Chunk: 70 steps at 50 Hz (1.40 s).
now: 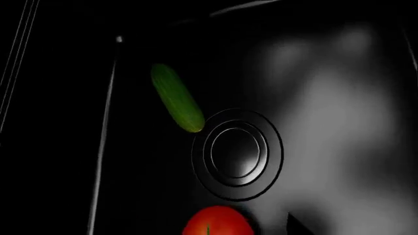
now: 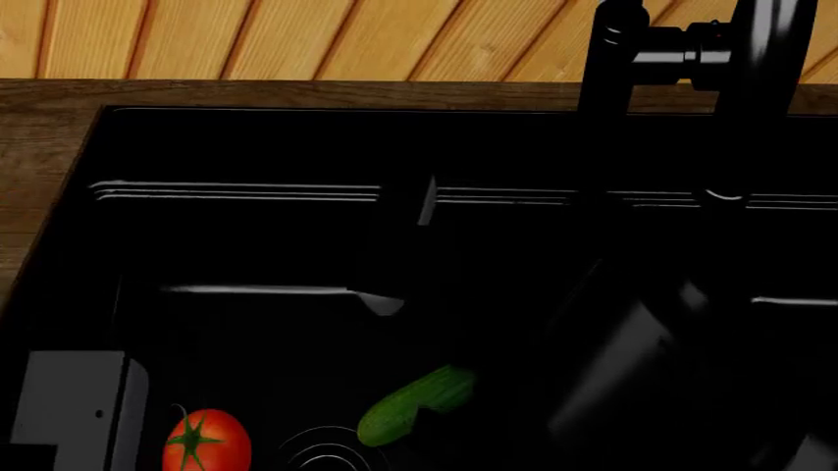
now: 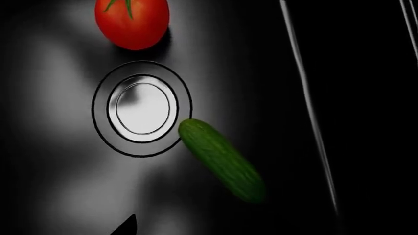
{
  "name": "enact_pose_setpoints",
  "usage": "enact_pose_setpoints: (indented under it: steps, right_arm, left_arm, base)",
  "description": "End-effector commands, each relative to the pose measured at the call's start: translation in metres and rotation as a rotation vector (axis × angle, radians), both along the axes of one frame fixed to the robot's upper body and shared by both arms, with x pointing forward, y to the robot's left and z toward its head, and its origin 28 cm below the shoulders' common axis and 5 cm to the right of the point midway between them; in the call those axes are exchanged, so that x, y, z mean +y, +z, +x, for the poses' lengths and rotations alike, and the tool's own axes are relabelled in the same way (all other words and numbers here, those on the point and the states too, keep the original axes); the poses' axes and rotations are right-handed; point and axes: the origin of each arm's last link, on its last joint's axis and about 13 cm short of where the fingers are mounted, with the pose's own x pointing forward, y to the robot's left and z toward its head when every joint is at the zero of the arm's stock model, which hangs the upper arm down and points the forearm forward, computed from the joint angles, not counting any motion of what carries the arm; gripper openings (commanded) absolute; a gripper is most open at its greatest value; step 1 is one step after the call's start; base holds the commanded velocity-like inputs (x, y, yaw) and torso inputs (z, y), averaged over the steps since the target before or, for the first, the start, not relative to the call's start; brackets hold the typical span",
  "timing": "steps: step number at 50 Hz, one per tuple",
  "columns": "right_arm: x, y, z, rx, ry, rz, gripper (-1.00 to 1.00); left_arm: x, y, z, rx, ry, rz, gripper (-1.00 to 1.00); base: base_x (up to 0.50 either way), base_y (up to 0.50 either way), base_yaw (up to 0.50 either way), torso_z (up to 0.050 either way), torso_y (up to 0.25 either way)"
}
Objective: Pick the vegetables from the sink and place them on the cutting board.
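The red tomato with its green stem lies on the floor of the black sink, left of the ringed drain. The dark-green cucumber lies just right of that drain. My left gripper hovers above the tomato; only one dark fingertip shows, well off to the side, with nothing held. The cucumber lies beyond the drain. My right gripper hangs over the cucumber, also with a single fingertip showing far to the side. The cutting board is out of view.
The black faucet rises at the back right, over the dark wooden countertop. My left arm's grey link is at the sink's lower left and my dark right arm reaches in from the right. Sink walls enclose the basin.
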Motion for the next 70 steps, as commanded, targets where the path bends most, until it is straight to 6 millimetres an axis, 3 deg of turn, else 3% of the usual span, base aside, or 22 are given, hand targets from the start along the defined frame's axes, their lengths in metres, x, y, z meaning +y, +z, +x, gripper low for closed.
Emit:
enact_pose_setpoints:
  steps: [1,18,33,41,42,47,52,54,56,61,70]
  right_arm:
    - [0.005,0.001,-0.002,0.008,0.031,0.031,1.0]
    - [0.006,-0.008,-0.005,0.021,0.031,0.046,1.0]
    - [0.003,-0.015,-0.008,0.042,0.023,0.053,1.0]
    - [0.003,-0.017,-0.009,0.046,0.022,0.056,1.0]
    - [0.002,-0.018,-0.008,0.047,0.022,0.056,1.0]
    - [0.002,-0.019,-0.008,0.046,0.02,0.055,1.0]
    - [0.004,-0.017,-0.007,0.033,0.024,0.058,1.0]
    - [0.008,-0.014,-0.004,0.006,0.031,0.049,1.0]
    - [0.013,-0.011,-0.001,-0.005,0.042,0.043,1.0]
    - [0.018,-0.008,0.001,-0.022,0.065,0.043,1.0]
    - [0.019,-0.013,0.017,-0.039,0.047,-0.071,1.0]
  left_arm:
    - [-0.009,-0.007,0.009,-0.012,0.028,0.091,1.0]
    - [-0.018,-0.047,0.022,0.023,0.05,0.173,1.0]
    - [-0.019,-0.063,0.032,0.017,0.094,0.227,1.0]
    - [-0.018,-0.076,0.026,0.047,0.065,0.252,1.0]
    - [-0.018,-0.08,0.024,0.067,0.053,0.261,-1.0]
    - [-0.011,-0.105,0.015,0.086,0.004,0.292,-1.0]
    - [-0.011,-0.109,0.024,-0.168,0.039,0.149,-1.0]
    - [-0.012,-0.096,0.033,-0.354,0.093,-0.004,-1.0]
    - [-0.013,-0.082,0.03,-0.432,0.108,-0.093,-1.0]
    - [-0.004,-0.067,0.015,-0.448,0.115,-0.204,-1.0]
    - [0.024,-0.054,0.015,-0.48,0.302,-0.216,-1.0]
  base:
    - [0.03,0.0,0.0,0.0,0.0]
    - [0.03,0.0,0.0,0.0,0.0]
    - [0.03,0.0,0.0,0.0,0.0]
    - [0.03,0.0,0.0,0.0,0.0]
    - [0.03,0.0,0.01,0.0,0.0]
    - [0.03,0.0,0.01,0.0,-0.003]
    - [0.04,0.0,0.0,0.0,-0.007]
    - [0.04,0.0,0.0,0.0,-0.005]
    - [0.04,0.0,0.0,0.0,0.0]
    - [0.04,0.0,0.0,0.0,0.0]
    - [0.04,0.0,0.0,0.0,0.0]
